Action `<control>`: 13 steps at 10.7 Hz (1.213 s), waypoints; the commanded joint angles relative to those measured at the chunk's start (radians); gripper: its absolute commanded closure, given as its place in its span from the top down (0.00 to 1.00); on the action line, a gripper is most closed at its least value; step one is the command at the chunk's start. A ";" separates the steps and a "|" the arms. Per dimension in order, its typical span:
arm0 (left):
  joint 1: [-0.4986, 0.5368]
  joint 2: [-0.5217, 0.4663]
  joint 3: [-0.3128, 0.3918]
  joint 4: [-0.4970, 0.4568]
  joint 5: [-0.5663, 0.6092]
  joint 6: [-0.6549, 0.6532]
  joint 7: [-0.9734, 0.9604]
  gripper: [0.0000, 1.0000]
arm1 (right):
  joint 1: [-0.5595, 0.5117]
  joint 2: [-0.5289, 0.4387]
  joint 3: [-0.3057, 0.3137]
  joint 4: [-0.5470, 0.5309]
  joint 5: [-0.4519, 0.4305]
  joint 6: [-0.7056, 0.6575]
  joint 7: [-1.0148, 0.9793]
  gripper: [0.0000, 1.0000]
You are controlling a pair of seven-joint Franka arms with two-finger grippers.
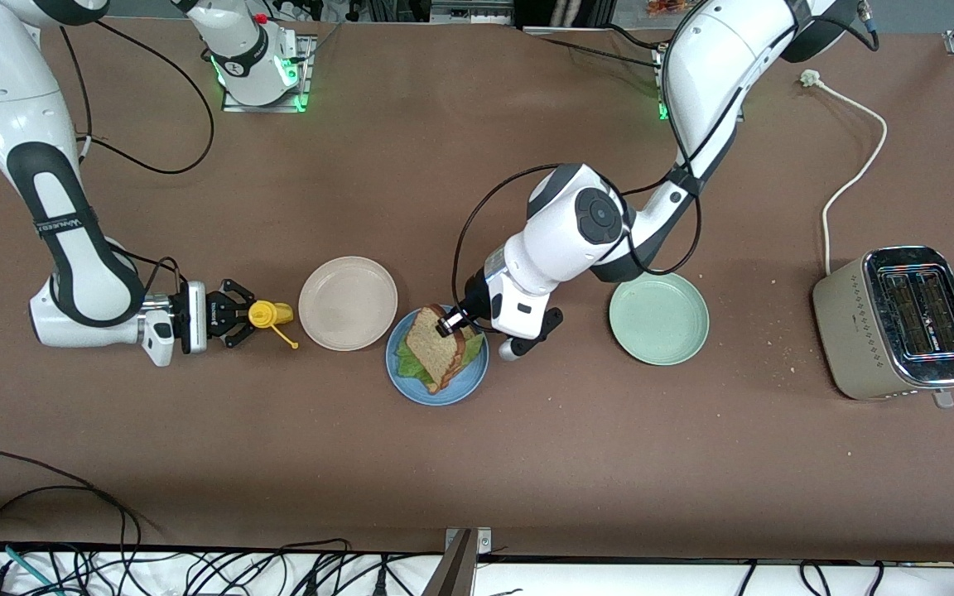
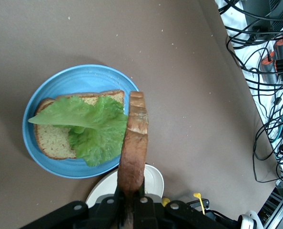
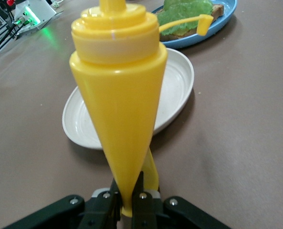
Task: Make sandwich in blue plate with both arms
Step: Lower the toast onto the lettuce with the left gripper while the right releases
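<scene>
Left gripper is pinching a brown bread slice over the round blue plate; its wrist view is showing lettuce. Right gripper is squeezing a yellow squeeze bottle.

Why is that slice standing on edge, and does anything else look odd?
The left gripper holds the bread slice edge-up over the blue plate, not yet laid on the lettuce. Crumbs lie near the toaster.

You are looking at the blue plate, sitting just beside the beige plate. One brown bread slice is lying flat on it under ruffled lettuce. The second slice is standing tilted over the blue plate, not touching the lettuce.
</scene>
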 commanded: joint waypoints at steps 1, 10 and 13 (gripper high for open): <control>-0.054 0.080 0.024 0.108 -0.023 0.040 0.000 0.00 | -0.035 0.052 0.008 0.051 0.015 -0.020 -0.059 0.13; -0.096 0.139 0.041 0.130 -0.021 0.041 -0.010 0.00 | -0.039 0.060 -0.026 0.107 -0.038 -0.019 -0.138 1.00; -0.093 0.148 0.041 0.121 -0.021 0.041 -0.008 0.00 | -0.039 0.058 -0.052 0.140 -0.081 -0.019 -0.137 1.00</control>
